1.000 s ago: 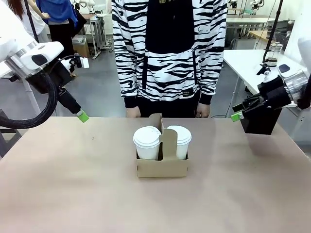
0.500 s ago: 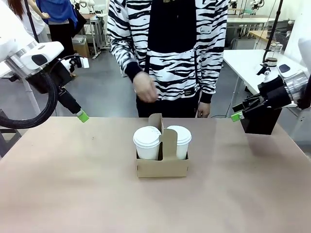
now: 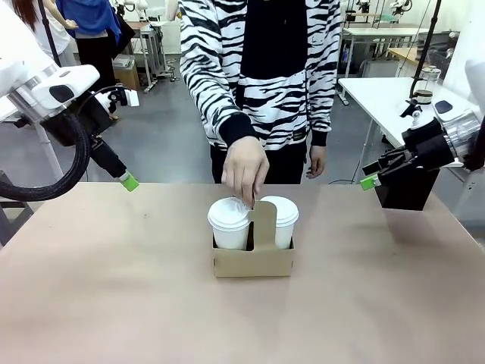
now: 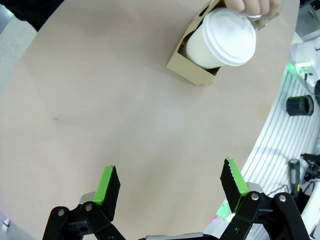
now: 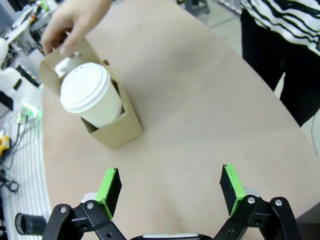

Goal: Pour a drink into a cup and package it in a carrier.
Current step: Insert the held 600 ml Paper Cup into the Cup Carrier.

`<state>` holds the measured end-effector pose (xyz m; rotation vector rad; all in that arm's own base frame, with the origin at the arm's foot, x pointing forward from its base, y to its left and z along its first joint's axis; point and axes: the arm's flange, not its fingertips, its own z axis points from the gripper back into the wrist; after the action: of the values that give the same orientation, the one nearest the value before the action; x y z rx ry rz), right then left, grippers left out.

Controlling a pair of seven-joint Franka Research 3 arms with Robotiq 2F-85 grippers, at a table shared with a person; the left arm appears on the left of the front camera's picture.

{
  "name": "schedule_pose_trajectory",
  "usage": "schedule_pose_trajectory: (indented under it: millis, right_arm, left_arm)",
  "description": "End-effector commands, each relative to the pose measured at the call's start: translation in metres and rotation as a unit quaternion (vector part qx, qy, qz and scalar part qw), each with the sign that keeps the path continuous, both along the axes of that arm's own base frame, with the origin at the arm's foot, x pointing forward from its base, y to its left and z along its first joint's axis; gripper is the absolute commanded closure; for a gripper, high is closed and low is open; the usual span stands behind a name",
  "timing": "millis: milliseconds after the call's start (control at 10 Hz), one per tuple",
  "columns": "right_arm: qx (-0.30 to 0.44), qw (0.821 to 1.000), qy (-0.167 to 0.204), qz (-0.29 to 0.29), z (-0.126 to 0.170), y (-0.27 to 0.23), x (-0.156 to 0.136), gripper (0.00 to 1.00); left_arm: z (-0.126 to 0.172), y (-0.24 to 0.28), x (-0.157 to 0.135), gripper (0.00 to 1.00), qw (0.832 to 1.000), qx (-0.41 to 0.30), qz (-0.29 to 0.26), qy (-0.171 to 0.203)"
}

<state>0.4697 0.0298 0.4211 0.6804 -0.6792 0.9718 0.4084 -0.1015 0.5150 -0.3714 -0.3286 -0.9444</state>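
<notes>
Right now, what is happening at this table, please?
A person's hand reaches down to the upright handle of the brown carrier, which stands in the middle of the table. Two lidded white cups sit in its slots. The robot handles nothing: the left gripper and the right gripper are both open and empty, held off to the sides, away from the carrier.

two cups [image 3: 229,222], one carrier [image 3: 253,262], one hand [image 3: 245,168]

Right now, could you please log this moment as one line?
cups: lidded, in carrier | hand: on carrier handle | left claw: open, clear | right claw: open, clear
</notes>
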Motion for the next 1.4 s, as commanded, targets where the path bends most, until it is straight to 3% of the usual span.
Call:
schedule_pose_trajectory:
  millis: [0,1300]
  right_arm:
    - [0.004,1.000,-0.006,0.008,0.0015,-0.0015,0.0037,0.00]
    - [0.004,1.000,-0.006,0.008,0.0015,-0.0015,0.0037,0.00]
  left_arm:
    - [0.0006,0.0006,0.0013,0.00,1.000,0.006,0.005,-0.001]
    - [0.0006,0.0006,0.0013,0.00,1.000,0.006,0.005,-0.001]
